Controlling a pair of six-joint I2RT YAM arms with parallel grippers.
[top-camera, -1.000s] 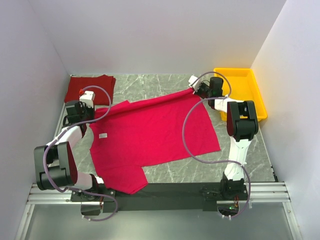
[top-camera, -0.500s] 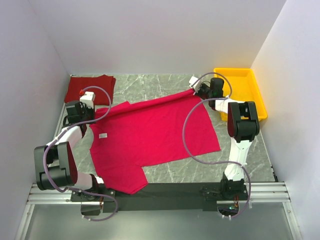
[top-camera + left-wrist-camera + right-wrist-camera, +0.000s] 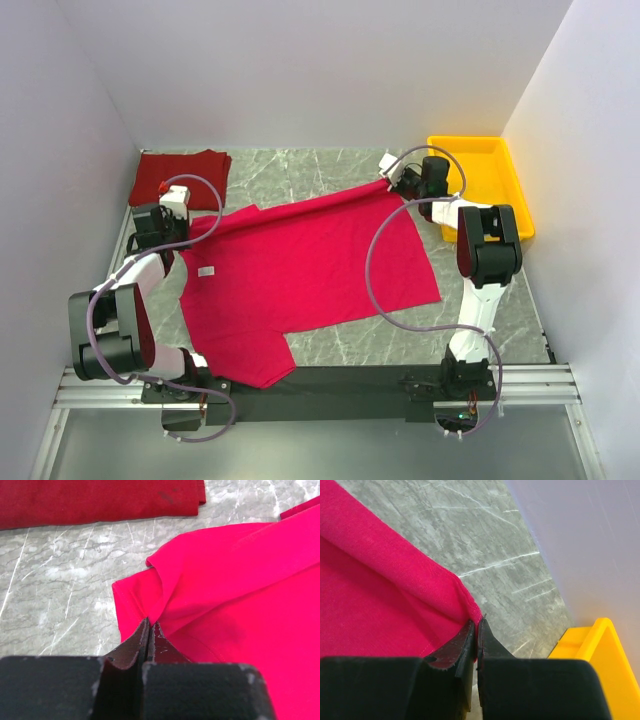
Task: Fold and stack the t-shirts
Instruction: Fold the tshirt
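Note:
A bright crimson t-shirt (image 3: pixel 310 265) lies spread across the grey marble table, its small white label (image 3: pixel 206 271) near the left side. My left gripper (image 3: pixel 186 226) is shut on the shirt's left far corner (image 3: pixel 150 615), cloth pinched between the pads. My right gripper (image 3: pixel 392 184) is shut on the shirt's far right corner (image 3: pixel 470 611). The far edge is folded over in a band between the two grips. A darker red t-shirt (image 3: pixel 180 177) lies folded at the far left corner, and it shows at the top of the left wrist view (image 3: pixel 95 500).
A yellow plastic tray (image 3: pixel 490 180) stands at the far right against the wall; its corner (image 3: pixel 600 655) shows close beside my right gripper. White walls enclose the table on the left, back and right. Light purple cables loop over both arms.
Both grippers have barely moved with the shirt's far edge still pinched. The shirt body has barely moved.

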